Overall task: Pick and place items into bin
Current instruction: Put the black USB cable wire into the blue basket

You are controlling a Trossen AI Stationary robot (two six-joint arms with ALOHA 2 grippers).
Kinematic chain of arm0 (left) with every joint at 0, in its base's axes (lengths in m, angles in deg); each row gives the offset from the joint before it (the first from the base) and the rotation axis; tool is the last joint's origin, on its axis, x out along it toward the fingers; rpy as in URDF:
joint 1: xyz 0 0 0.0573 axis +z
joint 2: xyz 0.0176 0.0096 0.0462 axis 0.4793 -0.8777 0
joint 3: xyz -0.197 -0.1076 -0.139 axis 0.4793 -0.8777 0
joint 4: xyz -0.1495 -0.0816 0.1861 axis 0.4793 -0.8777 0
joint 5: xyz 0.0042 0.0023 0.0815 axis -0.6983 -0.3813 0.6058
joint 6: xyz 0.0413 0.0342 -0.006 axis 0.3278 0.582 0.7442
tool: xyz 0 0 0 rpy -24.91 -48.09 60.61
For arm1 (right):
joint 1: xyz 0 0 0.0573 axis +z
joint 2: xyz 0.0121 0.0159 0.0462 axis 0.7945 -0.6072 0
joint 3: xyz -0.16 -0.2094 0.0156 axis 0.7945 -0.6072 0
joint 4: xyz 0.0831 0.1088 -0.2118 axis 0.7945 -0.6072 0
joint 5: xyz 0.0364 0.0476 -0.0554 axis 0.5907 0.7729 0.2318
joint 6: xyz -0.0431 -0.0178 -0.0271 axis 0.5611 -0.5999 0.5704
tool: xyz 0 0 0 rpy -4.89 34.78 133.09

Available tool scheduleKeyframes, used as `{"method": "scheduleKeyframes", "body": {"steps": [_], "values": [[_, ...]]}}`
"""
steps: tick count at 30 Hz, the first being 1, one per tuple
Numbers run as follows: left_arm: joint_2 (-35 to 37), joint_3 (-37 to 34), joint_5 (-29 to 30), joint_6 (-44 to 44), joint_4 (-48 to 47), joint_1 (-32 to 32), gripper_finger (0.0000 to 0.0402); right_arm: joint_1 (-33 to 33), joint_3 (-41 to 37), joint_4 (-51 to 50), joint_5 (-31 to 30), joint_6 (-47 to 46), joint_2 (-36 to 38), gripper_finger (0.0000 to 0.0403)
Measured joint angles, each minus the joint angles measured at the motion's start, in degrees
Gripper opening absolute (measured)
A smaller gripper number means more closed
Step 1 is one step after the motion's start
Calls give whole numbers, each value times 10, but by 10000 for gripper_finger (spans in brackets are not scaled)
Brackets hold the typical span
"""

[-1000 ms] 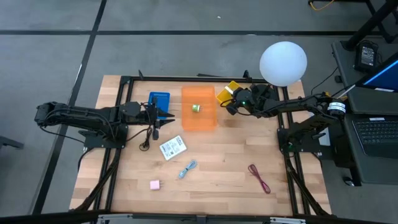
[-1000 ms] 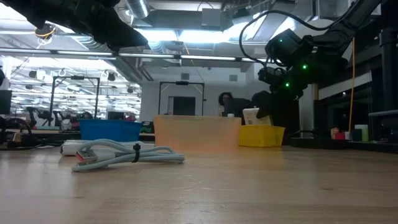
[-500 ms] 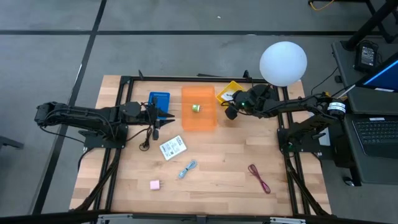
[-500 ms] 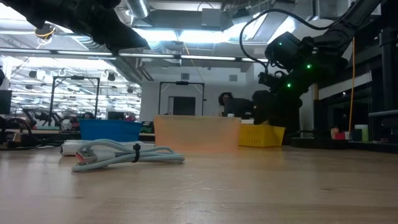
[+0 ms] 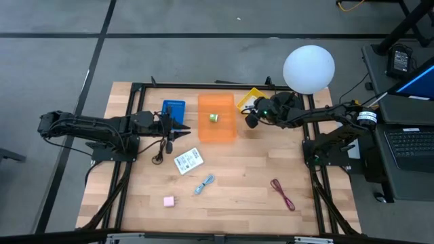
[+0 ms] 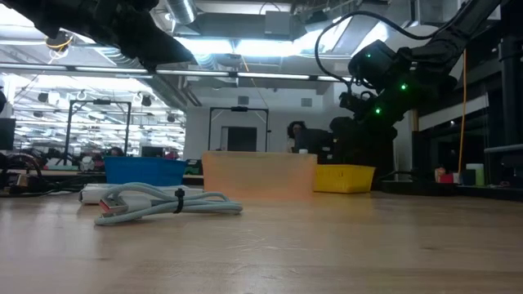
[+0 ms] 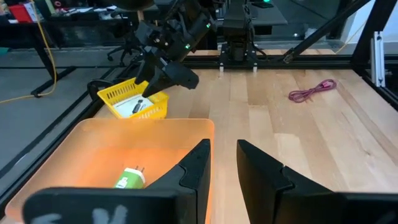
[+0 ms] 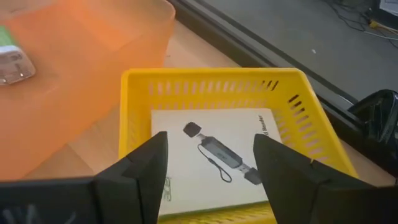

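Right gripper spread above yellow basket; white printed packet lying inside, directly beneath fingers

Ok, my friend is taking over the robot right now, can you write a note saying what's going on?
Right gripper: open, empty, over the yellow basket, where a white packet lies.
Left gripper: narrow gap, empty, at the orange bin.
Done: one green item is in the orange bin.
Left on the table: white packet, light-blue piece, pink cube, dark-red cord, black cord.
The blue bin: contents unclear.
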Motion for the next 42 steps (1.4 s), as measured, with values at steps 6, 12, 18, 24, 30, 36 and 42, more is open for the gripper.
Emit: {"method": "scheduleKeyframes", "body": {"steps": [6,12,18,24,30,36,42], "values": [[0,0,0,0,-1,0,73,16,0,62,49,2,2,217],[0,0,0,0,-1,0,72,47,3,107,86,20,11,217],[0,0,0,0,-1,0,72,97,36,106,87,60,43,217],[0,0,-4,11,-10,0,71,162,58,106,87,106,74,217],[0,0,-39,15,-32,-1,65,220,58,105,87,107,78,216],[0,0,-104,15,-58,-1,63,275,58,138,87,94,29,198],[0,0,-95,15,-68,-1,60,302,58,203,87,143,8,145]]}}
